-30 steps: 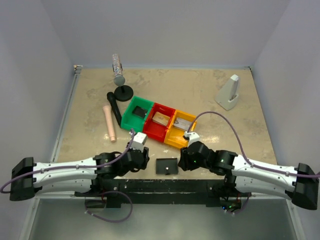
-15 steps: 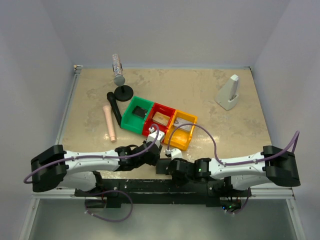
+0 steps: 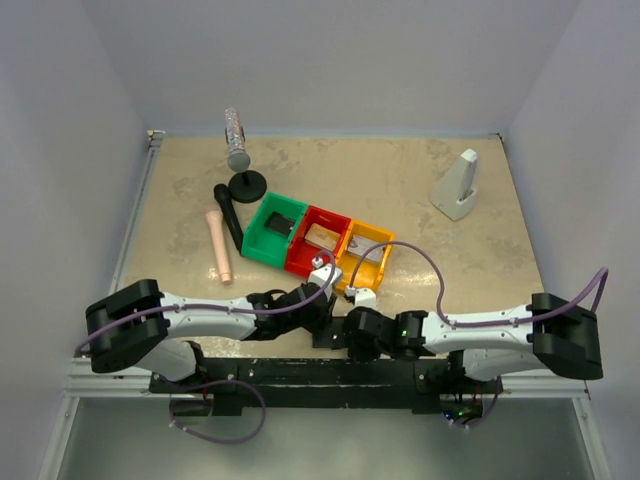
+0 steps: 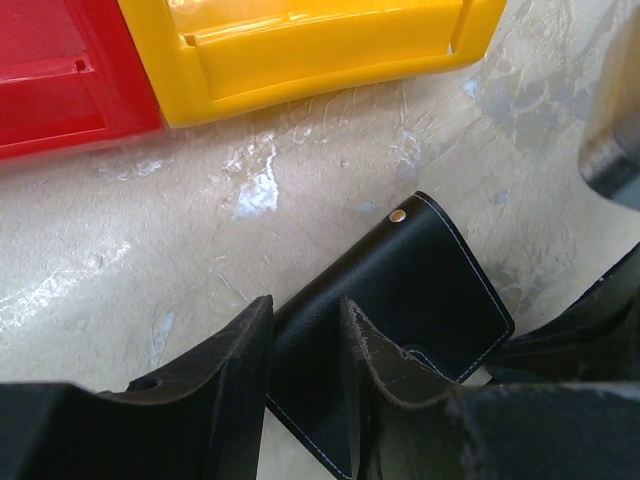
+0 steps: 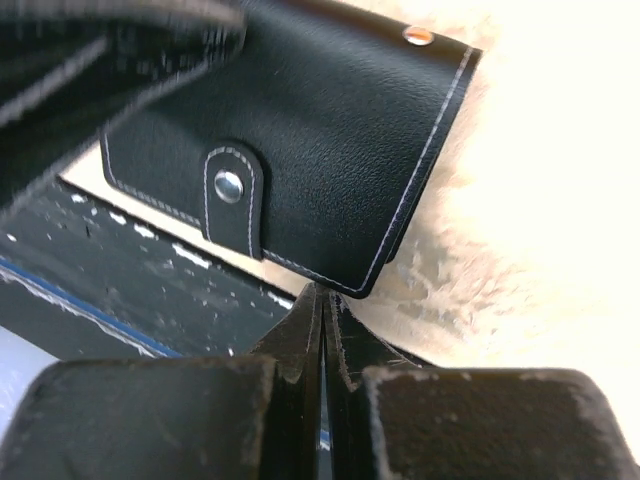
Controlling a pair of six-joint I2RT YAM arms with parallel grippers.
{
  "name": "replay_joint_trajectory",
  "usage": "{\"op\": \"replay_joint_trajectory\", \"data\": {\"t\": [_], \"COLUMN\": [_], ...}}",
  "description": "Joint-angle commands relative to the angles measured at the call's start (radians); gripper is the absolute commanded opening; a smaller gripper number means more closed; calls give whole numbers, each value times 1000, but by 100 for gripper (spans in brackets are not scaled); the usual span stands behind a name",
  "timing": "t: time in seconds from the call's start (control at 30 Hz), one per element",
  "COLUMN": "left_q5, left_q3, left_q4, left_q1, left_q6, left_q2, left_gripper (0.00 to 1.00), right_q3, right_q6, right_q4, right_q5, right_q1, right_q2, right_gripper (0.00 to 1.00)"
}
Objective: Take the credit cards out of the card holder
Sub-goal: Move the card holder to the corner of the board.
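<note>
Between the two black fingers of the left end effector [image 4: 305, 325], a flat black leather card holder with white stitching [image 4: 410, 290] is lying closed on the pale, stone-look desk [image 4: 120, 240]. Those fingers are standing apart, one on each side of part of the holder. I cannot tell if they are touching it.

Just ahead of the right end effector [image 5: 321, 300], the holder is showing its little strap with a round silver snap [image 5: 230, 190], and the snap is looking fastened. The right fingers are pressing together with nothing between them, close to the holder's edge. Farther out past the left fingers, a yellow plastic bin [image 4: 300, 50] and a red plastic bin [image 4: 60, 80] are sitting side by side, apart from the holder.

No cards are showing, so the job is looking like it is only starting. The holder is probably light, thin and a bit bendy, and its smooth skin may be sliding on the desk when pushed. A good way is likely pinching one edge to keep it steady while the other end effector is working at the strap.
</note>
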Motion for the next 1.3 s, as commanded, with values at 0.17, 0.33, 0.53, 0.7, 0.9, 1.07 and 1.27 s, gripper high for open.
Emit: {"op": "replay_joint_trajectory", "data": {"t": [0.17,0.33,0.53,0.7,0.9,1.07,1.27], "left_q5": [63,81,69,-3,-196,-193,-121], "left_q3": [-125,-195,-284,-295,-292,-336,-344], "left_q4": [119,146,168,93,-145,-145,1], "left_q1": [2,-24,-62,-67,-64,-51,-50], "left_q6": [-78,-139,-240,-274,-314,-337,-354], "left_q2": [-77,-123,-191,-280,-563,-596,-437], "left_gripper": [36,33,32,33,48,54,49], "right_q3": [-38,3,77,155,112,20,-17], "right_q6": [-34,-85,-171,-231,-240,-231,-134], "right_q4": [40,31,23,-23,-118,10,189], "right_q5": [-9,-24,-55,-63,-14,-168,-250], "right_q1": [-97,-154,-229,-287,-296,-296,-266], "right_q2": [-34,-11,31,63,-99,-113,-22], "right_gripper": [1,2,5,9,39,48,50]}}
